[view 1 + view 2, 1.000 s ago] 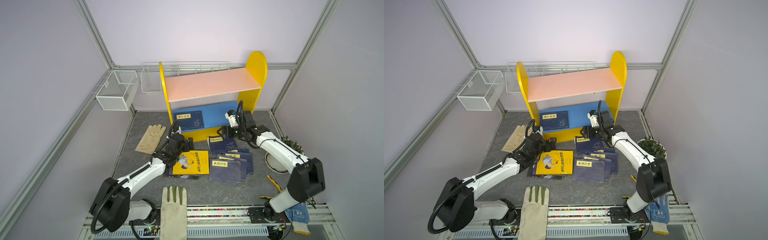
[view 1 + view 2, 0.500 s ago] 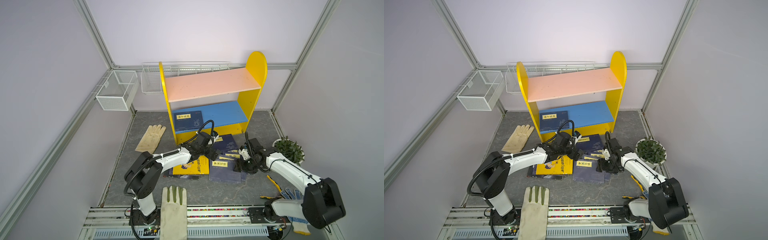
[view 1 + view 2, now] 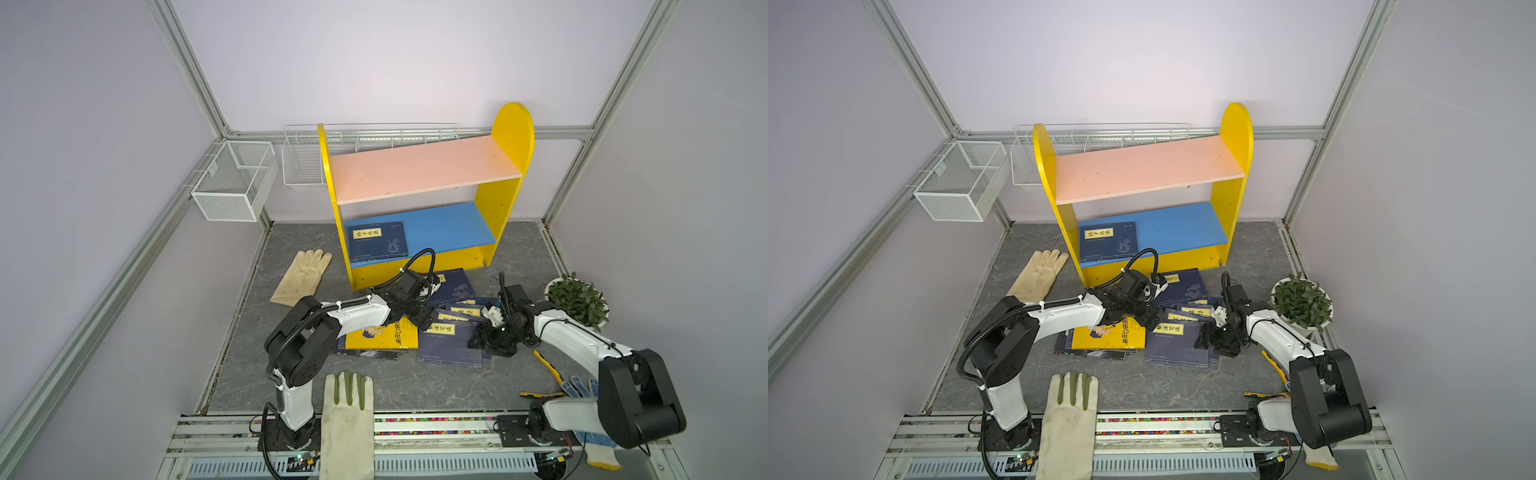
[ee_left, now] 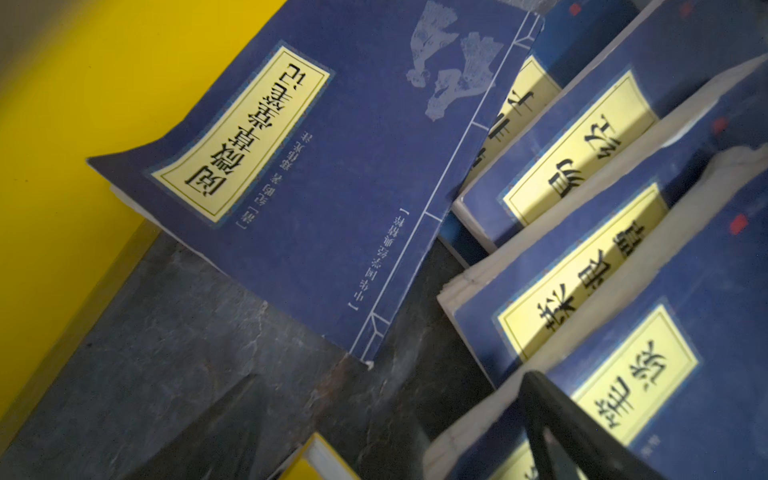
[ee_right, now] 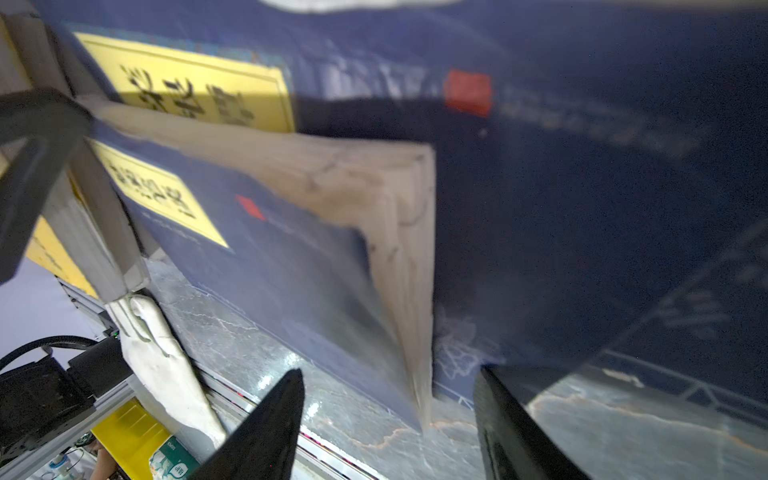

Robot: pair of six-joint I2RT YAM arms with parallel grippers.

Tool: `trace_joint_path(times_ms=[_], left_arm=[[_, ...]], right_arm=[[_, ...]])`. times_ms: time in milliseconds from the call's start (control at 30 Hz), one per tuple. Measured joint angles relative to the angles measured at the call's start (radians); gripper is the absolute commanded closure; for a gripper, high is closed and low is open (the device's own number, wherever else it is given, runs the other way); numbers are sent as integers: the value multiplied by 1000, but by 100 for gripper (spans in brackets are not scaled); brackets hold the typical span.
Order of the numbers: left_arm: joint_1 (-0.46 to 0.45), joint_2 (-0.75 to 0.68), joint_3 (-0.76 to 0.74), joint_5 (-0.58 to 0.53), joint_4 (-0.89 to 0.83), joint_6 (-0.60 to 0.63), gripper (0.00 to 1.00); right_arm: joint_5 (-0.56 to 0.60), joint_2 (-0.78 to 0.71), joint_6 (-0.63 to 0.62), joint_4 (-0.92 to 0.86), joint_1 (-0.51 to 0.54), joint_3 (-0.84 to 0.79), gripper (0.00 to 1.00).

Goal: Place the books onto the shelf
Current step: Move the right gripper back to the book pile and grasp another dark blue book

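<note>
While one navy book [image 3: 376, 242] lies flat on the shelf's [image 3: 497, 208] blue board, the other books [image 3: 449, 345] sprawl on the floor [image 3: 415, 386] before it, left gripper [image 3: 424, 321] spread wide above them, right gripper [image 3: 488, 345] agape astride a corner

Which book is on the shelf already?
The navy book lying flat at the left end of the blue lower board. The other books lie on the grey floor in front.
</note>
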Motion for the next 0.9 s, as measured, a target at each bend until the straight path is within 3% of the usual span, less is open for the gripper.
trace_joint_path(times_ms=[300,800,900], left_arm=[[0,28,21,-16,-5,13,5],[5,92,74,-31,-39,-8,5],[5,92,74,-31,-40,-16,5]], right_arm=[[-68,39,-29,63,0,7,50],[-180,36,-47,175,8,74,50],[-171,66,-55,181,22,84,58]])
